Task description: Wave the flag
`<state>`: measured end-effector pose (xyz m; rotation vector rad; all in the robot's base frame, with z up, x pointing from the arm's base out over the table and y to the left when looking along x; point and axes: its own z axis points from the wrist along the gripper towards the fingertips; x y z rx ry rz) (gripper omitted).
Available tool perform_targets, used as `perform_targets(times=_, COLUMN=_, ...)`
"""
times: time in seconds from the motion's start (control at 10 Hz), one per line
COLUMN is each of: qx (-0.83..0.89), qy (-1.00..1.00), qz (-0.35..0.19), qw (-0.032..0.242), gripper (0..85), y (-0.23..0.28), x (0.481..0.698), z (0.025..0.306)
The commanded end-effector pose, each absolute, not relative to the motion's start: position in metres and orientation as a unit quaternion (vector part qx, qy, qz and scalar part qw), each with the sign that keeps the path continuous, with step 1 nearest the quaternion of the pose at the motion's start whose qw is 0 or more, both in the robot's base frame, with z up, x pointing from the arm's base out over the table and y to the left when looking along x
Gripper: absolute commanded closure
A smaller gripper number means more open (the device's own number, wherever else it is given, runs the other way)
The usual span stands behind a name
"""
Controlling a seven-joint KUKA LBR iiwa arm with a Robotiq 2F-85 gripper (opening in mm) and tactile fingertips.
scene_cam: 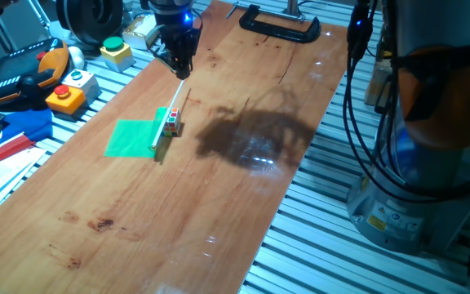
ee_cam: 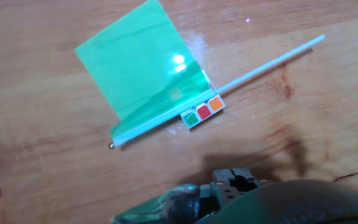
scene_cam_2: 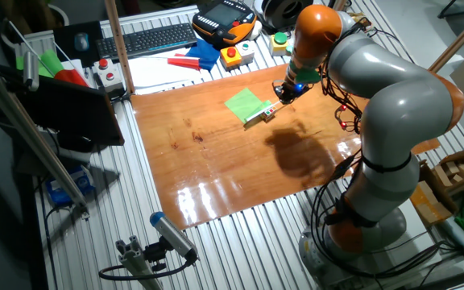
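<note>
Tool [scene_cam: 179, 64] high above table; flag [scene_cam: 135, 137] partly over cube [scene_cam: 172, 124].

One fixed view looked down the bench [scene_cam: 219, 204] lengthwise from close range. The other fixed view stood higher and farther off, facing the arm's flank. The hand view looked straight down, nearest. All three shared the flag [scene_cam: 137, 137], at 10 o'clock in the first.

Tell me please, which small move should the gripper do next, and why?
Probably lower onto the bare end of the stick and close there. The gripper hangs high above the table, holding nothing. The flag lies partly over the puzzle cube, which touches the stick further down, so the free end looks the safest grasp.
</note>
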<state>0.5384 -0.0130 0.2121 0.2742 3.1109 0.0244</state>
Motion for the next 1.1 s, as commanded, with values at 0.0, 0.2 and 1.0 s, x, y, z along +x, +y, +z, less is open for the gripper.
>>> perform_targets(times=0.0, qx=0.092, qy=0.996, qz=0.008, qw=0.012, gripper=84.3, y=-0.015, x=0.541, z=0.210)
perform_targets(times=0.2, qx=0.115, qy=0.993, qz=0.007, qw=0.014, gripper=84.3, y=-0.019, x=0.545, z=0.205)
perform_targets(times=1.0, qx=0.206, qy=0.978, qz=-0.007, qw=0.014, gripper=84.3, y=-0.028, x=0.555, z=0.190)
